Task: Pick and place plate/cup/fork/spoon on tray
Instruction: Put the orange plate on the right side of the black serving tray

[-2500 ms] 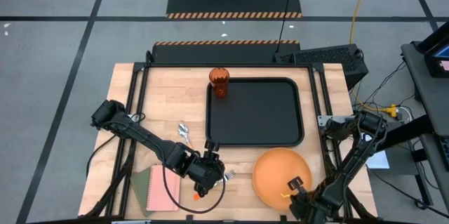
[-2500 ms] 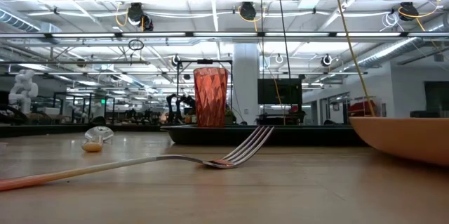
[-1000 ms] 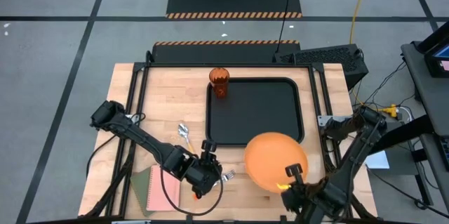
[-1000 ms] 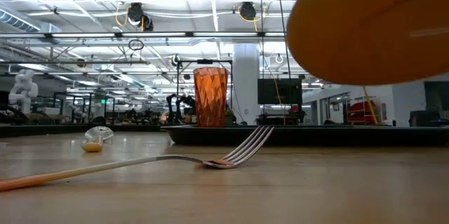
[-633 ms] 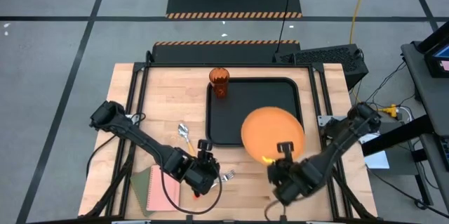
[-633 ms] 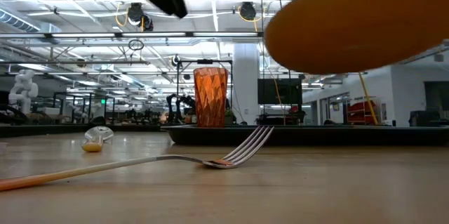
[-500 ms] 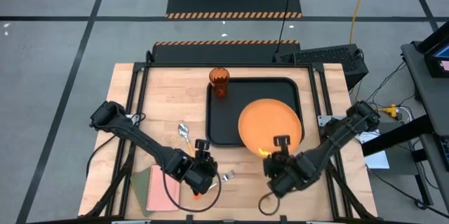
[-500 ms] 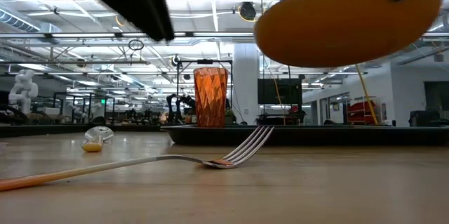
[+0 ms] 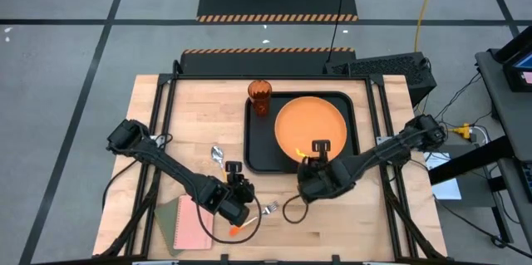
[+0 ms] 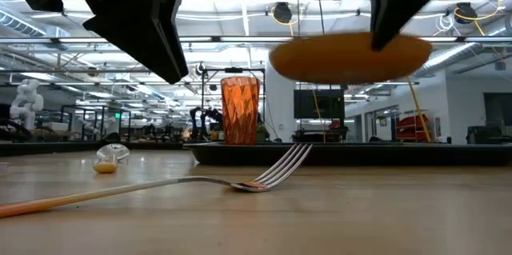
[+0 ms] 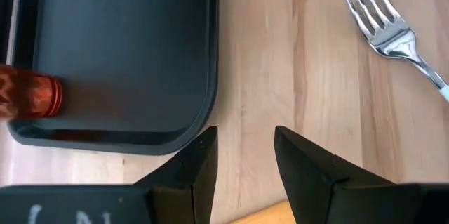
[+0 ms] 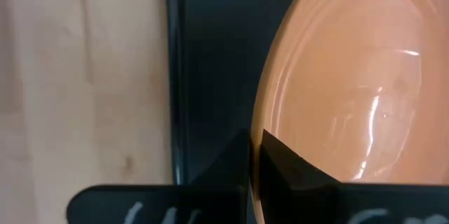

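Note:
My right gripper is shut on the round orange plate, which hangs above the black tray. The amber cup stands at the tray's far left corner. The fork lies flat on the table near the tray's near left corner, its tines toward the tray. The spoon lies left of the tray. My left gripper is open and empty above the bare table between the spoon and the fork. My right gripper pinches the plate's near rim between its two fingers, one inside the rim and one outside. The fingers reach steeply down from the table's near side. The plate is about level and lifted clear above the tray's rim.
A pink notebook lies at the table's near left, under the left arm. The tray's near left corner is close ahead of my left gripper. Bare wood lies to the right of the fork and near the tray's near edge.
My right gripper has carried the plate, lifted, from the table's near right toward the far edge and the left, so that it now hangs over the tray. My left gripper has come down lower and a little to the left near the fork, still open.

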Controlling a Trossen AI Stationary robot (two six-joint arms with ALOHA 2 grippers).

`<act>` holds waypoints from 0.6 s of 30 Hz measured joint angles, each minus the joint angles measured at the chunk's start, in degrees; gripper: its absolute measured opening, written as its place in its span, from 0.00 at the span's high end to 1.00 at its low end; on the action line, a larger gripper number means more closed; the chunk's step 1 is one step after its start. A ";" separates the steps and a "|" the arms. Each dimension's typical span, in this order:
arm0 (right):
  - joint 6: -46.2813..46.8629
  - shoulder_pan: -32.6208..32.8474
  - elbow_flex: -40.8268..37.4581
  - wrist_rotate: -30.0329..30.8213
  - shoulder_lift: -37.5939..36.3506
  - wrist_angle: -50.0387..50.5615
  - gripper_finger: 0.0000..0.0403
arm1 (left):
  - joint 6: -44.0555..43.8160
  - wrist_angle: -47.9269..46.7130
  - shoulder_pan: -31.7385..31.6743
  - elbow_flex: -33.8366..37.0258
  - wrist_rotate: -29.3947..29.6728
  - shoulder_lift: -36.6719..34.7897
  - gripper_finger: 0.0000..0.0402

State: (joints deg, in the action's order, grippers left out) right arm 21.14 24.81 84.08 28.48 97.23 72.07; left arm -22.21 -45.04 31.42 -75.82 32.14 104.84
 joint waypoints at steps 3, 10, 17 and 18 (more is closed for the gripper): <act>-1.46 -1.36 -3.76 -0.20 0.04 -2.90 1.00 | 0.90 1.93 -0.16 0.14 0.07 0.00 0.64; -3.84 -4.63 -10.61 -2.43 0.04 -10.57 1.00 | 4.19 5.68 -1.15 0.14 0.04 0.00 0.64; -4.29 -6.18 -15.46 -4.57 0.02 -15.09 1.00 | 4.08 5.81 -1.49 0.14 0.03 0.00 0.64; -4.30 -6.26 -16.01 -4.86 0.04 -15.65 1.00 | 4.08 5.90 -1.49 0.14 0.03 0.00 0.64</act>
State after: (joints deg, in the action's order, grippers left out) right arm 16.84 18.55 68.07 23.62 97.27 56.41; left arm -18.13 -39.15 29.93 -75.68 32.17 104.84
